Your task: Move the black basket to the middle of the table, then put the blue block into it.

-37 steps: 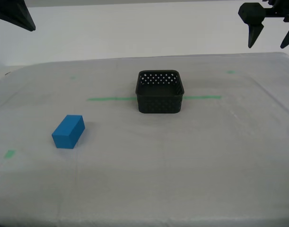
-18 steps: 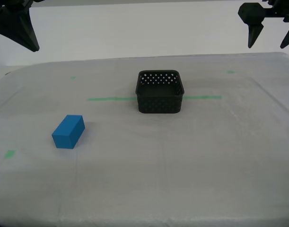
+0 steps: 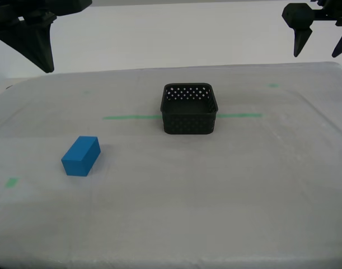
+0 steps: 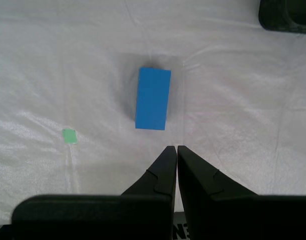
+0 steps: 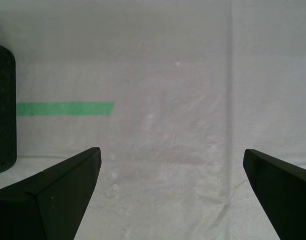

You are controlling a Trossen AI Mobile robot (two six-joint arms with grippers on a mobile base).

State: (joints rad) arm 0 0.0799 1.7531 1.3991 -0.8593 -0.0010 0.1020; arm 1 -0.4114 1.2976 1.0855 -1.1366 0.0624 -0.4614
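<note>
- Since the earlier frames, only the second gripper (image 4: 177, 150) has moved: its dark shape has come further down into the exterior view's upper left corner, while the black basket (image 3: 189, 109), the blue block (image 3: 80, 156) and the first gripper (image 3: 322, 47) keep their places.
- Task progress, as a judgement: the basket sits on the green tape line (image 3: 131, 117) near the middle of the table (image 3: 215, 196), so the first step looks done. The block lies on the cloth, well apart from the basket, so picking it up and dropping it in remain.
- The second gripper hangs above the block with its jaws pressed together and empty; the block lies just ahead of the fingertips, its long side in line with them, with a small green tape bit (image 4: 69, 135) off to one side.
- The first gripper hovers high over the table, jaws spread wide and holding nothing; the basket's wall lies just outside one jaw, and the tape line's end shows between them.
</note>
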